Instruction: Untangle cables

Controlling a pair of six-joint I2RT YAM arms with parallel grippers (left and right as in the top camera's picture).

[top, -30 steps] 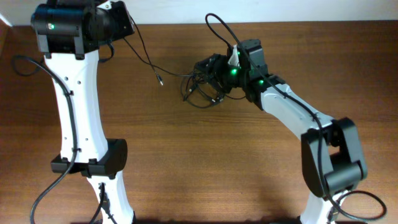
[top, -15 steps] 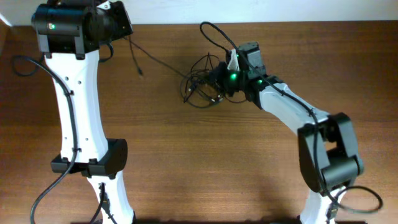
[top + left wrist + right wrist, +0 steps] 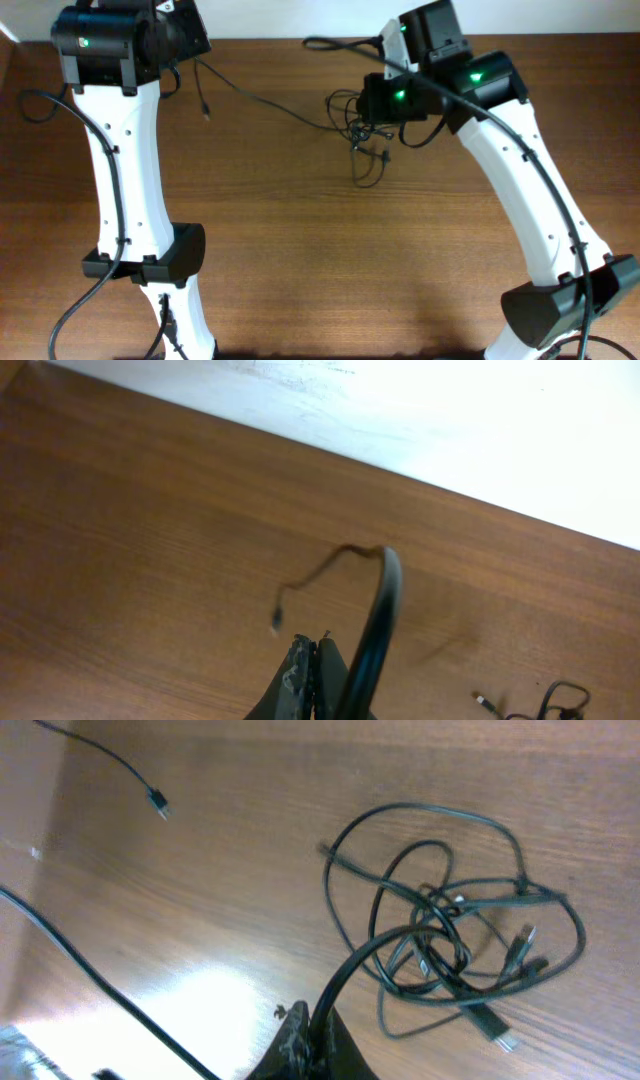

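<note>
The cables form a loose black knot (image 3: 366, 128) under my raised right arm, with one loop trailing down to the table (image 3: 366, 176). In the right wrist view the knot (image 3: 450, 925) hangs spread above the wood, small plug ends sticking out. My right gripper (image 3: 308, 1020) is shut on one strand that rises into the knot. One cable (image 3: 262, 98) stretches from the knot to my left gripper (image 3: 316, 650) at the back left, which is shut on it. Its free plug end (image 3: 277, 622) dangles past the fingers.
The table's back edge meets a white wall (image 3: 450, 430) just behind both grippers. A loose plug end (image 3: 159, 804) lies left of the knot. Thick arm cables (image 3: 40, 100) loop beside the left arm's white column (image 3: 125, 180).
My right gripper has shut on a strand and risen toward the back right, dragging the knot with it. The cable to my left gripper has drawn straighter and its loose end has swung left.
</note>
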